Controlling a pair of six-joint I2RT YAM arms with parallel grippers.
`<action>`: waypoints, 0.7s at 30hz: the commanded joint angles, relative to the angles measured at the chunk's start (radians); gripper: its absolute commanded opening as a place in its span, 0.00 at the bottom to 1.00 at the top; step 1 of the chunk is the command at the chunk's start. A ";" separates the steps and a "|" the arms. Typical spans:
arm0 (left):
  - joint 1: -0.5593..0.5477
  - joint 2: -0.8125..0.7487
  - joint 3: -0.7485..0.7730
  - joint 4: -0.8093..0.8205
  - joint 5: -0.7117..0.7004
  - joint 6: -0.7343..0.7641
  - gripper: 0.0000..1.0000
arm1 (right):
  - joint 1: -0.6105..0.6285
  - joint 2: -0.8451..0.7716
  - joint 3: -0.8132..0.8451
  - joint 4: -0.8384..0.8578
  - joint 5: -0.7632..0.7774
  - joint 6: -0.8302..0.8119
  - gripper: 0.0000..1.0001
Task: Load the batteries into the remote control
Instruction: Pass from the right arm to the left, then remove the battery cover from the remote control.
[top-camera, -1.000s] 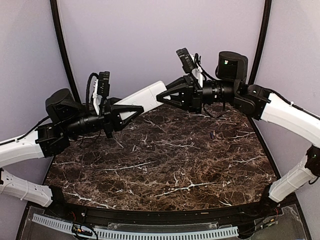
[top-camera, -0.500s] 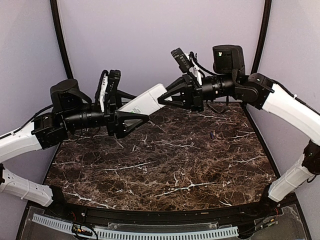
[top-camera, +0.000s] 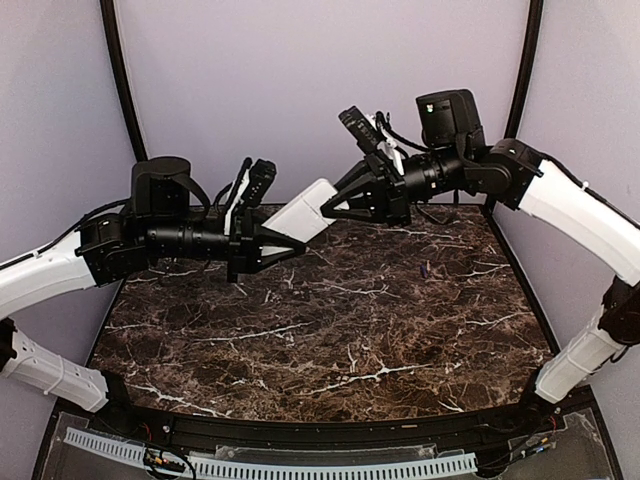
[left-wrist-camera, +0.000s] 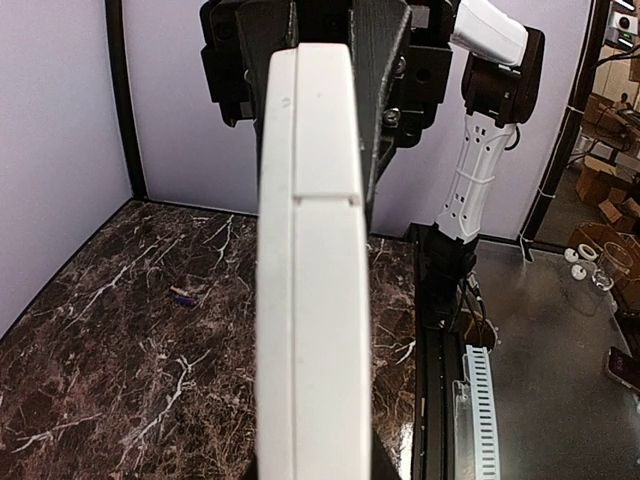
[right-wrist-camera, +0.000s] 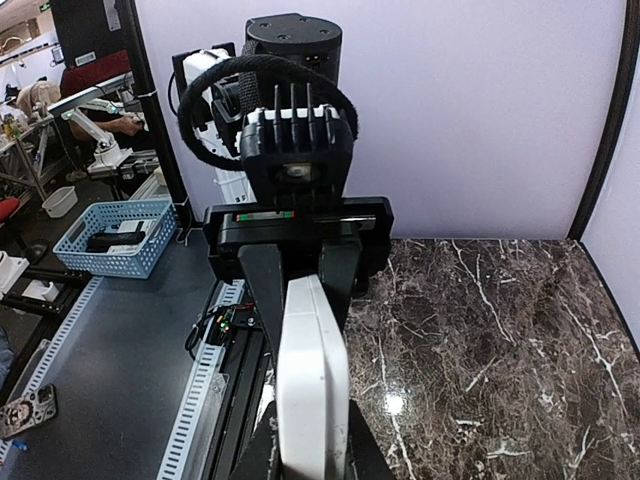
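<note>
Both arms are up, meeting over the far half of the table (top-camera: 330, 330). The remote (top-camera: 303, 210) is in the air between them, clear of the marble. It slopes up from the left gripper (top-camera: 292, 240) to the right gripper (top-camera: 330, 210).

Left gripper: clamped on the lower end of the remote. On the right wrist cam I see its fingers (right-wrist-camera: 262, 290) pressed against both flat faces of that end.

Right gripper: clamped on the upper end. The left wrist cam shows its fingers (left-wrist-camera: 385, 90) either side of the remote, touching.

Both wrist cams see the remote edge-on, a narrow white strip running straight from one gripper to the other. On the left wrist cam a seam runs down the edge, with a cross joint part way along. From the top cam one broad white face points up at the camera. I can't tell whether that's the button side.

I see two batteries (top-camera: 424, 269), small cylinders, one dark purple and one orange-brown, lying flat side by side on the marble at far right. They're well apart from the remote, touching nothing else, and also visible on the left wrist cam (left-wrist-camera: 183, 297).

A blue basket (right-wrist-camera: 110, 235) sits off the table, in the right wrist cam background.
</note>
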 joint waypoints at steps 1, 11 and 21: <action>-0.002 -0.005 0.007 0.030 -0.070 -0.030 0.00 | 0.011 -0.019 -0.057 0.074 0.049 0.056 0.05; -0.003 0.073 0.047 -0.121 -0.114 -0.082 0.00 | -0.007 -0.014 -0.256 0.254 0.168 0.102 0.39; -0.002 0.107 0.071 -0.216 -0.052 0.036 0.00 | -0.077 -0.047 -0.389 0.365 0.089 0.106 0.39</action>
